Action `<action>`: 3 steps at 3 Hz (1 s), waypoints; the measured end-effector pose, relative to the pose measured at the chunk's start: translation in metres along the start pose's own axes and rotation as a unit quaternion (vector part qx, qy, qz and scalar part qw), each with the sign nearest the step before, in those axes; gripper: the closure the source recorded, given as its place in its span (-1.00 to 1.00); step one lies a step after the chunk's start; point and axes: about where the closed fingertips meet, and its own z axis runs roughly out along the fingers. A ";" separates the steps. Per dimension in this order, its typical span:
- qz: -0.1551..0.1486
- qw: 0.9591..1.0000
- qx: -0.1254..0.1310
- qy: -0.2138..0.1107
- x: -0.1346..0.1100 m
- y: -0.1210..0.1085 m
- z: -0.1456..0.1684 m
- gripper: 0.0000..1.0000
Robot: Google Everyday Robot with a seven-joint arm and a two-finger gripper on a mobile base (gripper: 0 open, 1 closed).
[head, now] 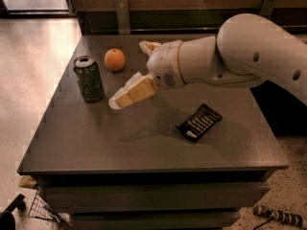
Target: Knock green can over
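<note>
The green can (88,79) stands upright on the dark table (96,143), at its left side. It has a silver top and scribbly lettering. My gripper (127,74) hangs above the table just to the right of the can and is apart from it. Its two pale fingers are spread open and hold nothing. The lower fingertip (117,99) is a short gap from the can's side. The upper finger (147,46) lies behind, near the orange.
An orange fruit (114,60) sits behind and to the right of the can. A black snack packet (199,122) lies on the table at the right under my arm. The table's left edge is close to the can, with floor beyond it.
</note>
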 end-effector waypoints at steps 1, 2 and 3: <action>0.012 0.999 0.004 -0.036 0.000 -0.004 0.039 -1.00; 0.023 0.998 -0.002 -0.066 0.001 -0.005 0.076 -1.00; 0.030 0.996 -0.011 -0.083 0.002 -0.006 0.107 -1.00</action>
